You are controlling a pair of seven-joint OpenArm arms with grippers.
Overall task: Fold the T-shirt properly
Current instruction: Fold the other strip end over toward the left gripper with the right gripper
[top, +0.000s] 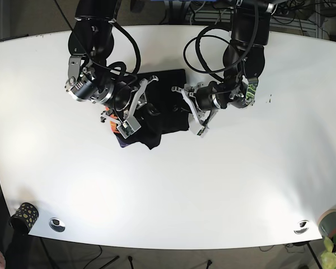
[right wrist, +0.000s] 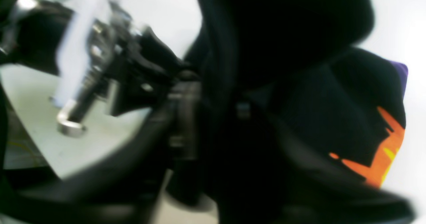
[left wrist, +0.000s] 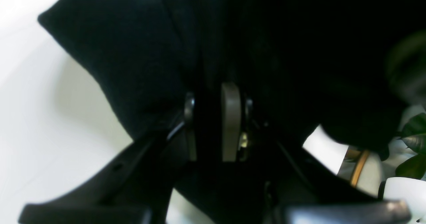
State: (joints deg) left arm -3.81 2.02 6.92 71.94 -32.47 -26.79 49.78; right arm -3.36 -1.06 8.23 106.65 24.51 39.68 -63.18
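T-shirt [top: 157,106]: black garment bunched into a small heap near the middle of the white table [top: 224,185], toward its far side, between the 2 arms.
Print: an orange and yellow patch [right wrist: 382,157] with a sliver of purple shows on the cloth in the right wrist view; in the base view a bit of orange peeks out at the heap's left edge.
Left gripper [left wrist: 213,124]: on the base view's right, at the heap's right edge; the left wrist view shows its 2 fingers drawn close together with a fold of black cloth pinched between them, one grey pad [left wrist: 230,117] plainly visible.
Cloth relative to left gripper: fabric rises above and to both sides of the fingers, filling most of the left wrist view, with a loose corner [left wrist: 66,21] hanging out over the table at upper left.
Right gripper [top: 129,112]: on the base view's left, lying over the heap's left half; its camera view is blurred and dark cloth covers the fingers, so I cannot tell whether they are spread or pressed together.
Cloth relative to right gripper: touching, draped directly in front of it.
Table edge items: a patterned cup [top: 25,214] at the near left, a plant [top: 333,252] at the near right.
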